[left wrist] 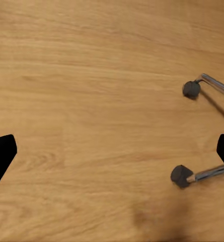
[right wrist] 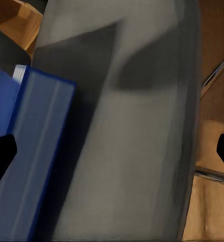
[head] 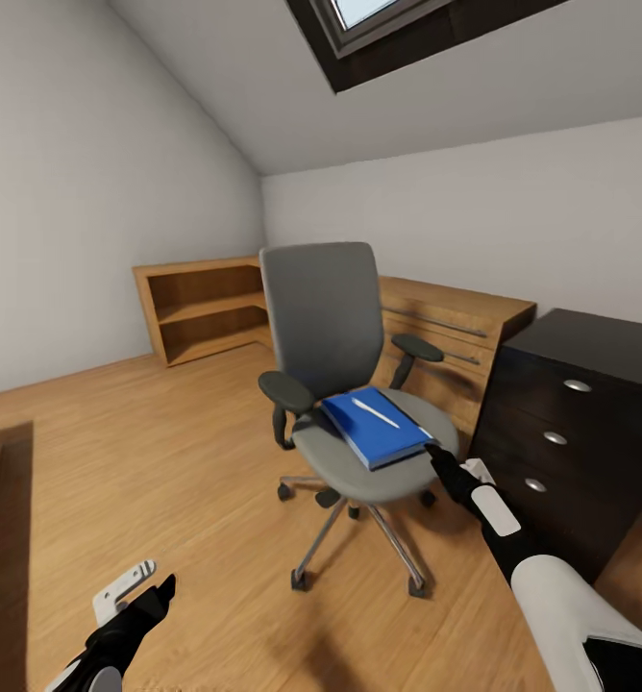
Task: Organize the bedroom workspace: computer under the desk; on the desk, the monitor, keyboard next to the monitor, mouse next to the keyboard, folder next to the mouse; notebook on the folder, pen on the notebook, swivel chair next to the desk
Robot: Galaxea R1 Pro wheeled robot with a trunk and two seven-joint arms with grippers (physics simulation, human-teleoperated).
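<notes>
**Chair in the room, book and pen on its seat**

The wood floor (head: 167, 461) filled most of the room. A low wood shelf (head: 206, 308) stood by the far wall. The dark cabinet (head: 590, 336) with its drawers and round silver knobs stood at the right. A wood dresser (head: 456, 317) sat just beside it, behind the chair.

The chair (head: 326, 317) stood in the middle on its shiny legs and small wheels. Its grey seat faced the robot. The blue notebook (head: 374, 428) lay flat on the seat. The white pen (head: 376, 411) lay on top of the notebook.

The right claw (head: 443, 461) was at the front edge of the seat, very near a corner of the notebook. In the right wrist view its fingers were wide apart and held nothing. The left claw (head: 153, 591) hung low over the floor, well apart from the chair. Its fingers were wide apart too, with nothing between them.
</notes>
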